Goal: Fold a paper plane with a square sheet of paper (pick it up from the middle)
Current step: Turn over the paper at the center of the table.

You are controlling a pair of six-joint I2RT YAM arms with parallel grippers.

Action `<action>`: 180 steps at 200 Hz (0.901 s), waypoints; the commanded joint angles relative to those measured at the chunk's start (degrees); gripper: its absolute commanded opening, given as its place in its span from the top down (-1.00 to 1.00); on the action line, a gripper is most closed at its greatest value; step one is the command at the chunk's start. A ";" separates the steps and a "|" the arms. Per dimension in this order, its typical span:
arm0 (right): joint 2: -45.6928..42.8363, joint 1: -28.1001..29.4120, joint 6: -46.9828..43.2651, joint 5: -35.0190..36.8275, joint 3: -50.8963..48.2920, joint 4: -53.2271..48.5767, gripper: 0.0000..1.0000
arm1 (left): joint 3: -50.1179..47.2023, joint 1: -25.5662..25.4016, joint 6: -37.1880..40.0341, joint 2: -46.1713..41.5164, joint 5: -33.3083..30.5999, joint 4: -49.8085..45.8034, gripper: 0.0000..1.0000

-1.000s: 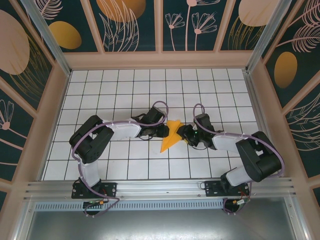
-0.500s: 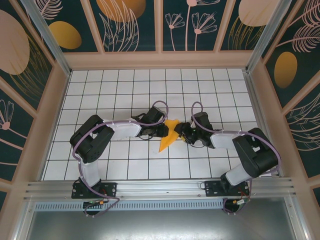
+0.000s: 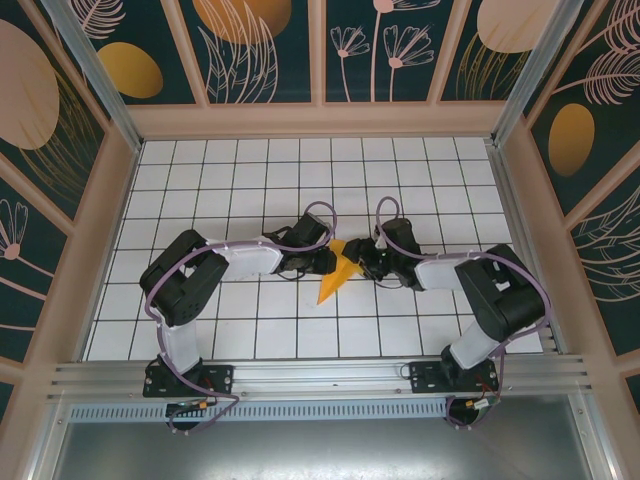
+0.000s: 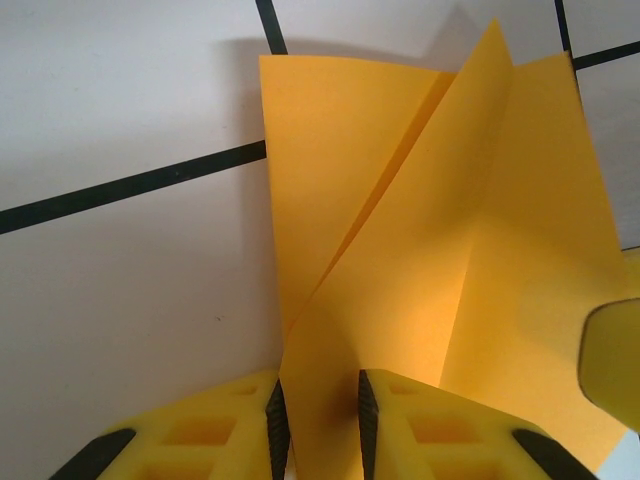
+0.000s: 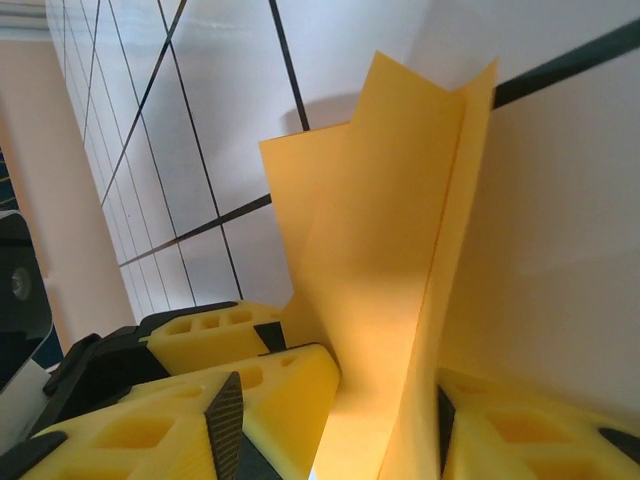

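The square sheet of paper (image 3: 329, 285) is folded into an orange-yellow pointed shape at the table's middle, its tip toward the near left. In the left wrist view the paper (image 4: 440, 250) shows creased layers. A raised fold runs back between the narrow jaws of my left gripper (image 4: 320, 420), which is part open around it. My left gripper (image 3: 331, 262) meets the paper's wide end from the left and my right gripper (image 3: 362, 262) from the right. In the right wrist view my right gripper (image 5: 332, 440) stands open. Its wide jaws straddle an upright flap of the paper (image 5: 380, 250) and a left fingertip (image 5: 290, 385).
The white gridded table (image 3: 250, 180) has free tiles all round the two grippers. Patterned walls (image 3: 90, 230) close in the left, right and far sides. A metal rail (image 3: 320, 375) with both arm bases runs along the near edge.
My right gripper has moved left, up against the paper's wide end and my left gripper. The paper's wide end looks narrower and more covered. My left arm has stayed in place.
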 commanded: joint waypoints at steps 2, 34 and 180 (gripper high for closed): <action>1.81 0.41 -1.73 -1.17 1.75 3.51 0.06 | -0.82 -0.39 -0.77 1.27 -0.39 -0.12 0.43; 2.89 0.39 -4.58 -0.33 2.41 3.45 0.21 | -0.68 -0.42 -1.33 0.60 -0.37 -0.25 0.41; 4.71 0.94 -3.16 2.73 3.07 1.28 0.29 | -1.38 -0.39 -2.76 -0.30 -1.69 -0.18 0.38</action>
